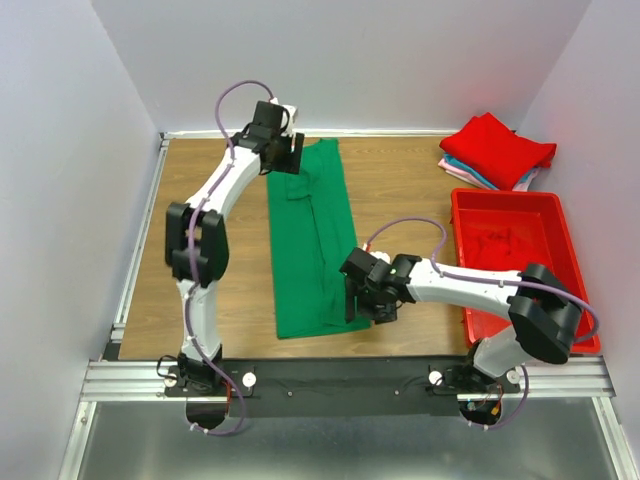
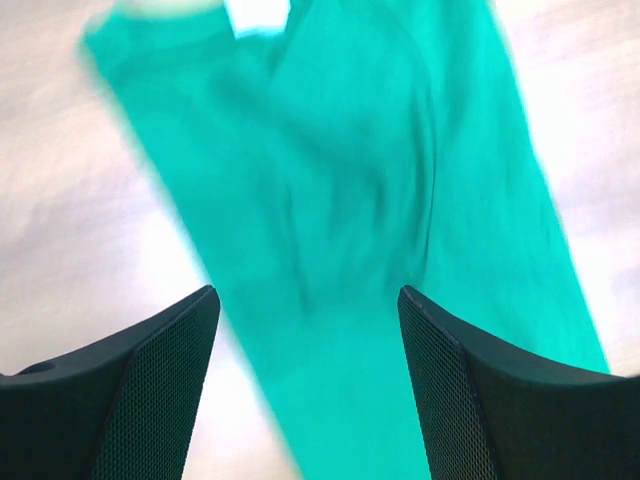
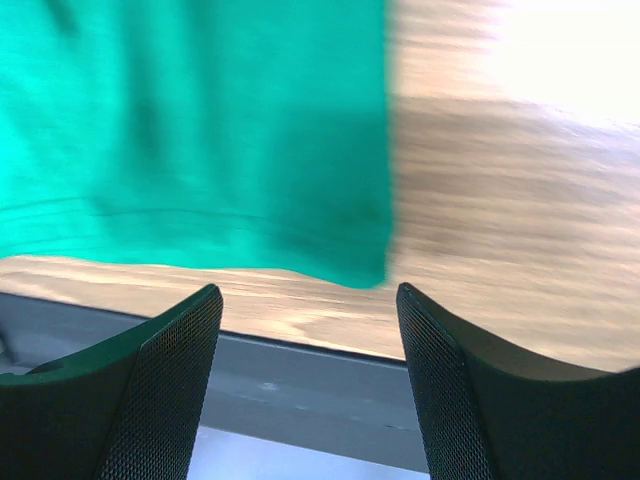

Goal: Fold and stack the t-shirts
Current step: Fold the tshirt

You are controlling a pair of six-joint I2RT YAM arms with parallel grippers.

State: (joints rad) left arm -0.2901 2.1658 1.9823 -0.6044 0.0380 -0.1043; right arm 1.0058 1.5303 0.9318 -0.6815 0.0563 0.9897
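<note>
The green t-shirt (image 1: 310,240) lies long on the table (image 1: 410,190), mid-frame. The left claw (image 1: 284,152) at its top and the right claw (image 1: 358,298) by its lower right corner both stand apart, holding nothing.

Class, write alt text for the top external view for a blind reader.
A long folded green t-shirt lies on a wooden table, left tool at its far end, right tool at its near corner. Folded shirts and a red bin sit right.
</note>
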